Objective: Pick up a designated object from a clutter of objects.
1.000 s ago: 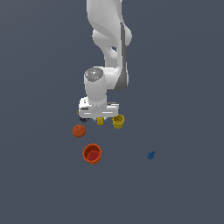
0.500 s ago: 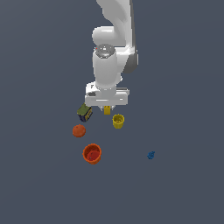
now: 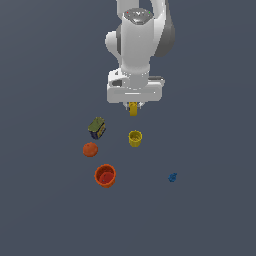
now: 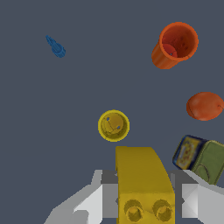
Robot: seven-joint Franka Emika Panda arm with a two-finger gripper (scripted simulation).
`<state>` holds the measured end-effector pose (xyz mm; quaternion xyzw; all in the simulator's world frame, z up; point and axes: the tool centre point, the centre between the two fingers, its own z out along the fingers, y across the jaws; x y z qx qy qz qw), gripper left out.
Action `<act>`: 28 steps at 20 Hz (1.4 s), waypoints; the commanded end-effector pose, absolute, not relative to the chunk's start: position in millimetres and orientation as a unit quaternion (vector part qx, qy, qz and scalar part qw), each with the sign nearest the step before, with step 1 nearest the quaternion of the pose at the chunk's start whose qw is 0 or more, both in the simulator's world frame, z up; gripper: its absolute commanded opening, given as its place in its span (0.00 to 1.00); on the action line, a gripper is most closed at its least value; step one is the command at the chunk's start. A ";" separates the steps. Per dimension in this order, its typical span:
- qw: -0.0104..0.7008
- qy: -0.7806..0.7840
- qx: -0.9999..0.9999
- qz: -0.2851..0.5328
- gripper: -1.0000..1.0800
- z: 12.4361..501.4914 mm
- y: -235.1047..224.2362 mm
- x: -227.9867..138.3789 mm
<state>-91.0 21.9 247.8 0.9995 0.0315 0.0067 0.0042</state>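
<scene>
The pick looks essentially done. The tool (image 3: 133, 106) is pinching the yellow block (image 3: 133, 108), which hangs under the arm's white hand, clear of the desk (image 3: 215, 210) and above the other items. In the wrist view the block (image 4: 143, 183) sits between the two pale fingers (image 4: 89, 201), its studs facing the camera, with the desk far below it.

The rest of the clutter lies untouched on the desk: the yellow cup (image 3: 135, 138) stands just below the raised block in the exterior view, the olive-blue box (image 3: 97, 128) and orange ball (image 3: 90, 149) are toward the exterior view's left, the red cup (image 3: 105, 175) sits nearer the camera, and the blue piece (image 3: 172, 177) is well apart toward the exterior view's right.

What is left, if anything, is only to hold the block steady or carry it higher. How firmly the fingers bear on the block's sides is hard to judge, since the block hides their inner faces.
</scene>
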 end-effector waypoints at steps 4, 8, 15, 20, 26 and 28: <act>0.004 0.032 0.999 0.005 0.00 296.5 48.2 -99.2; 0.003 0.033 0.999 0.004 0.00 332.2 67.7 -104.3; 0.001 0.035 0.999 0.002 0.00 387.7 97.9 -110.8; 0.001 0.035 0.999 0.001 0.00 415.0 112.7 -112.6; 0.000 0.035 0.999 0.000 0.00 432.7 122.2 -113.1; 0.000 0.035 0.999 0.000 0.00 434.7 123.4 -113.0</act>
